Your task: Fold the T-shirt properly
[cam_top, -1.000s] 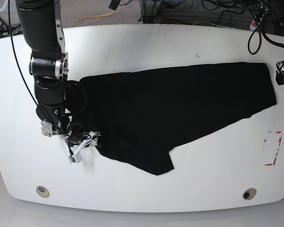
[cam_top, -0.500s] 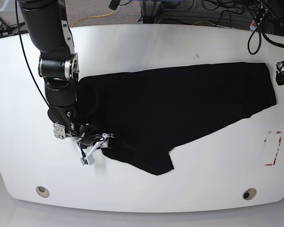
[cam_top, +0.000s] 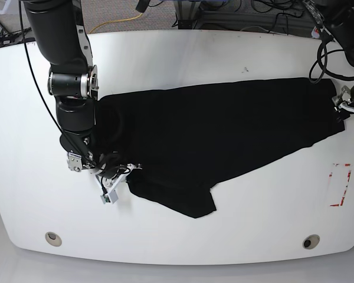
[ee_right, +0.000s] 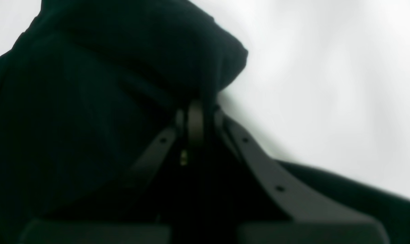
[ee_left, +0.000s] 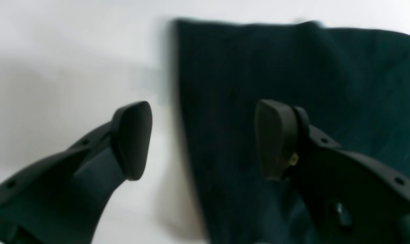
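The black T-shirt (cam_top: 224,132) lies spread across the white table (cam_top: 183,59), its graphic hidden. My right gripper (cam_top: 123,173) is at the shirt's lower left edge. The right wrist view shows this gripper (ee_right: 195,113) shut on a bunched fold of the T-shirt (ee_right: 89,101). My left gripper (cam_top: 341,111) is at the shirt's far right edge. In the left wrist view that gripper (ee_left: 203,140) is open, one fingertip (ee_left: 132,139) over bare table and the other over the T-shirt (ee_left: 293,67), straddling the cloth's edge.
A red-outlined rectangle (cam_top: 340,184) is marked on the table at the right. Two round holes (cam_top: 53,238) (cam_top: 310,241) sit near the front edge. Cables (cam_top: 271,12) lie on the floor behind the table.
The left arm has come in from the right, bringing its gripper to the shirt's right edge. The right gripper has shifted slightly right, still holding the cloth.
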`<state>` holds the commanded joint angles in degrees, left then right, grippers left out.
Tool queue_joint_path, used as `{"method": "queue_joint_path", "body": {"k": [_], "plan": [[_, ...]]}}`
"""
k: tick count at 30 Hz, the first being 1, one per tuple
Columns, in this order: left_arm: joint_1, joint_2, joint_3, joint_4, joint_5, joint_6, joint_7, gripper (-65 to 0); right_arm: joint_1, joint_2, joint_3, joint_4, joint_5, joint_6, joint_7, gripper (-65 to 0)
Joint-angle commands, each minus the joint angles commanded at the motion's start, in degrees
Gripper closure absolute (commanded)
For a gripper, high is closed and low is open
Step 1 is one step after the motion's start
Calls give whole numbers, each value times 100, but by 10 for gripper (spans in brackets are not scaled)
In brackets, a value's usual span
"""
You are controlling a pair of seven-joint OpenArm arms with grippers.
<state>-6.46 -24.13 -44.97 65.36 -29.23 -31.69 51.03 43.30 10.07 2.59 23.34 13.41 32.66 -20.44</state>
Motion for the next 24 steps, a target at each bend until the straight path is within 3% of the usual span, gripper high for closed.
{"method": "queue_joint_path", "body": {"k": [12, 17, 22, 24], "plan": [[-273, 0, 35, -448, 607, -9, 0, -450, -26, 0, 0, 0, 9, 9, 0, 0], [-158, 9, 53, -448, 554, -18, 0, -447, -26, 0, 9, 0, 9, 26, 9, 0], [-185, 273, 62, -448, 589, -220, 0, -442, -26, 0, 9, 0, 9, 35, 9, 0], [-334, 360, 123, -527, 607, -229, 0, -396, -26, 9, 9, 0, 9, 35, 18, 0]]}}
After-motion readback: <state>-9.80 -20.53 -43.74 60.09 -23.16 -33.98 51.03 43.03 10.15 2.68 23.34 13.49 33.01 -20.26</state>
